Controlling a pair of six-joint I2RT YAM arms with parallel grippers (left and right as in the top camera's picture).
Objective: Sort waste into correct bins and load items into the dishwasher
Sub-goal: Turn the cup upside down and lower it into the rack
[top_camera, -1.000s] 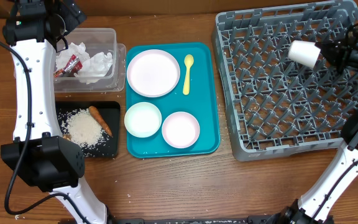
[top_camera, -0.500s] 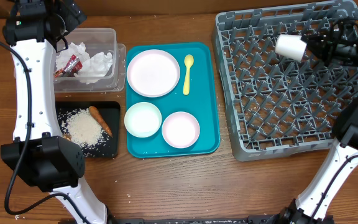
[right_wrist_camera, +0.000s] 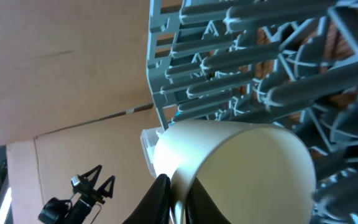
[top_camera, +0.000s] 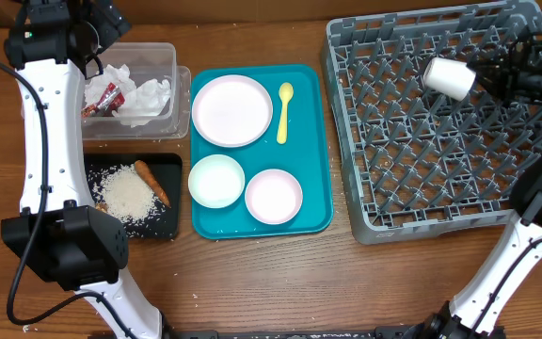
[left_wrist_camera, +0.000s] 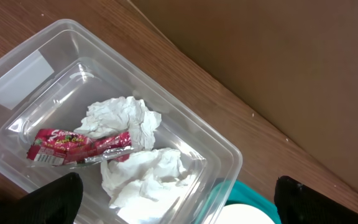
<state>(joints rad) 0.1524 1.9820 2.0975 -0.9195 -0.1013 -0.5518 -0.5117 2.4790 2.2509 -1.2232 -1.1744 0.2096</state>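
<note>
My right gripper [top_camera: 483,83] is shut on the rim of the small white cup [top_camera: 448,78], holding it on its side above the upper right of the grey dish rack [top_camera: 365,202]; the cup fills the right wrist view [right_wrist_camera: 241,168]. My left gripper [left_wrist_camera: 178,208] is open and empty above the clear tub [top_camera: 169,56], which holds the red-and-white wrapper [top_camera: 102,100] and crumpled napkins [top_camera: 144,99]. The black tray [top_camera: 167,221] holds rice [top_camera: 125,195] and the carrot stick [top_camera: 151,181]. The white plate [top_camera: 231,110], yellow spoon [top_camera: 283,111] and two white bowls [top_camera: 216,180] [top_camera: 273,196] lie on the teal tray.
The teal tray [top_camera: 320,141] sits between the bins and the rack. The left arm's white links [top_camera: 38,122] stand along the table's left edge. A brown cardboard wall [left_wrist_camera: 278,62] runs behind the table.
My right gripper carried the cup up and left over the rack, then back a little right and down. The left arm has not moved.
</note>
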